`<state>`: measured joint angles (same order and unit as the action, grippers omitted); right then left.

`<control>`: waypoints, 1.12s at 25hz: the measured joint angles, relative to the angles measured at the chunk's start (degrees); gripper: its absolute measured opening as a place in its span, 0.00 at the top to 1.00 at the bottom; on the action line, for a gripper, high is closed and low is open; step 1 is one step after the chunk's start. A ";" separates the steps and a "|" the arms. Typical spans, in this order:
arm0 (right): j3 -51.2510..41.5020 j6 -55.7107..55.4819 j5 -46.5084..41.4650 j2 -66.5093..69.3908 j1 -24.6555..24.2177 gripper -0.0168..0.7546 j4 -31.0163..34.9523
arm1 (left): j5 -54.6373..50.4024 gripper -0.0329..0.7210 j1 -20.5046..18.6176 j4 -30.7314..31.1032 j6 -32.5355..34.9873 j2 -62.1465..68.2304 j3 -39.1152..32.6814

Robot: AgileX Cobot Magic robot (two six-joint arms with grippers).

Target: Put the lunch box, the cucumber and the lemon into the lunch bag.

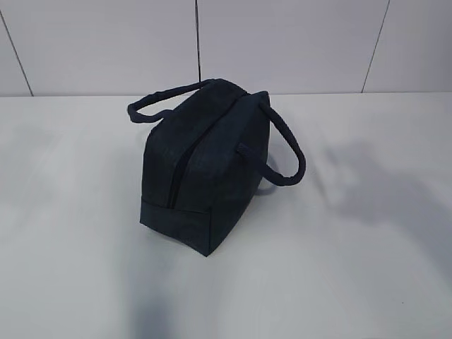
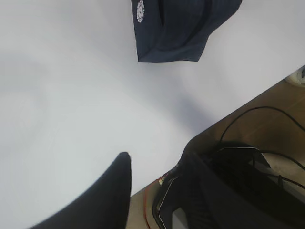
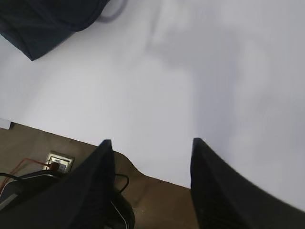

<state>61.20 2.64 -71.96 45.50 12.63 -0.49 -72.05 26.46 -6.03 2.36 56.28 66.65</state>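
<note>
The dark navy lunch bag (image 1: 201, 162) stands alone in the middle of the white table, its two padded handles hanging to either side. Its top zipper (image 1: 178, 169) looks shut. The lunch box, the cucumber and the lemon are out of view. Neither gripper shows in the exterior view. In the left wrist view a corner of the bag (image 2: 183, 28) is at the top, far from my left gripper (image 2: 157, 157), which is open, empty and over the table's edge. In the right wrist view the bag (image 3: 43, 21) is at the top left, and my right gripper (image 3: 151, 142) is open and empty.
The white table's front edge (image 2: 228, 119) runs under both grippers and also shows in the right wrist view (image 3: 71, 138). Below it are a brown floor, dark equipment with cables (image 2: 238, 181) and a floor socket (image 3: 59, 162). A tiled wall (image 1: 282, 42) stands behind the table.
</note>
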 joint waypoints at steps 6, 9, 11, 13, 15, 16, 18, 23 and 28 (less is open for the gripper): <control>-5.21 0.00 -0.24 -9.64 0.00 0.47 0.00 | 0.14 0.64 0.00 -0.12 0.00 -10.83 -6.46; -8.98 0.00 -0.39 -13.56 0.00 0.47 0.00 | 1.48 0.64 0.00 -0.12 0.00 -17.27 -9.72; -11.45 0.00 -0.39 -15.80 0.00 0.47 0.00 | 1.86 0.64 0.00 -0.02 0.00 -21.44 -11.99; -13.91 0.00 -0.39 -17.69 0.00 0.47 0.00 | 2.01 0.64 0.00 -0.02 0.00 -24.95 -13.74; -16.14 0.00 -0.48 -19.68 0.00 0.47 -0.07 | 2.04 0.64 0.00 0.09 0.00 -28.54 -15.39; -17.14 0.00 -0.48 -20.57 0.00 0.48 -0.07 | 2.04 0.64 0.00 0.09 0.00 -29.95 -16.25; -19.38 0.08 -0.48 -22.69 0.00 0.48 -0.12 | 2.04 0.64 0.00 0.09 0.00 -33.07 -17.65; -24.09 0.48 1.75 -28.75 0.00 0.48 -0.21 | 2.04 0.64 0.00 0.09 0.00 -39.20 -22.24; -30.10 0.98 3.70 -36.53 0.00 0.48 -1.16 | 2.75 0.64 0.00 0.19 0.00 -45.43 -27.18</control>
<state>31.10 3.61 -68.26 8.97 12.63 -1.65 -69.29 26.46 -5.84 2.36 10.85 39.46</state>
